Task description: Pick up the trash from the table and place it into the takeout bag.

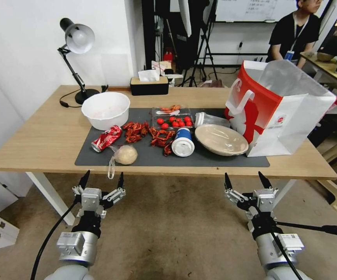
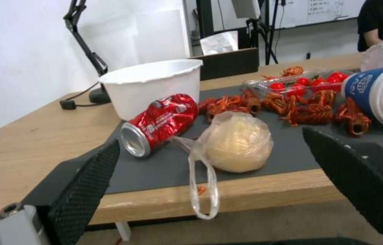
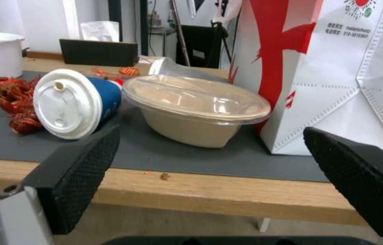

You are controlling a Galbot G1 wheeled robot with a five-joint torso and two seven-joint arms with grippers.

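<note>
In front of the near edge of the long light-wood table (image 1: 40, 144), my left gripper (image 1: 101, 181) and right gripper (image 1: 248, 181) hang wide open, empty; crushed red soda can (image 1: 106, 138) far-left.

Probably an office or lab: whiteboard (image 1: 254, 9), tripods (image 1: 203, 46), desk lamp (image 1: 77, 42), adjoining desk (image 1: 328, 70).

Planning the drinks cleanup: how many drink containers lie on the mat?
3: a crushed red soda can beside the white bowl, a blue-and-white paper cup beside the beige lidded bowl, and a clear plastic cup behind that bowl.
</note>
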